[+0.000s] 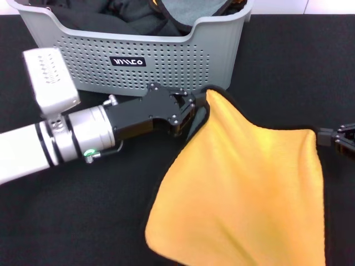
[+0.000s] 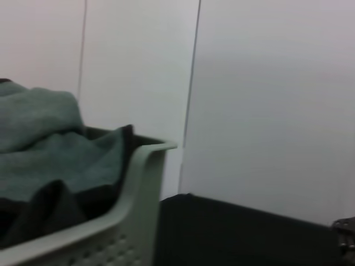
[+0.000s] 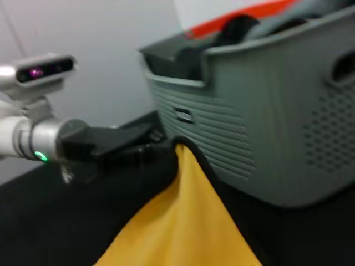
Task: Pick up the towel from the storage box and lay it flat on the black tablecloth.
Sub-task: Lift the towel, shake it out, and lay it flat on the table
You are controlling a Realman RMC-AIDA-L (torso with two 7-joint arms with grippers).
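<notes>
The towel (image 1: pixel 244 183) is out of the storage box, yellow-orange side up, stretched above the black tablecloth (image 1: pixel 66 221). My left gripper (image 1: pixel 195 108) is shut on its far left corner, just in front of the storage box (image 1: pixel 155 61). My right gripper (image 1: pixel 327 137) is shut on the far right corner at the right edge. The towel's near edge sags toward the cloth. In the right wrist view the towel (image 3: pixel 183 221) runs from the left gripper (image 3: pixel 161 148) beside the box (image 3: pixel 266 133). The left wrist view shows the box rim (image 2: pixel 138 166).
The box holds dark folded cloths (image 1: pixel 127 16) and a grey-green cloth (image 1: pixel 188 11); these also show in the left wrist view (image 2: pixel 50 155). A white wall stands behind the table. The tablecloth spreads to both sides of the towel.
</notes>
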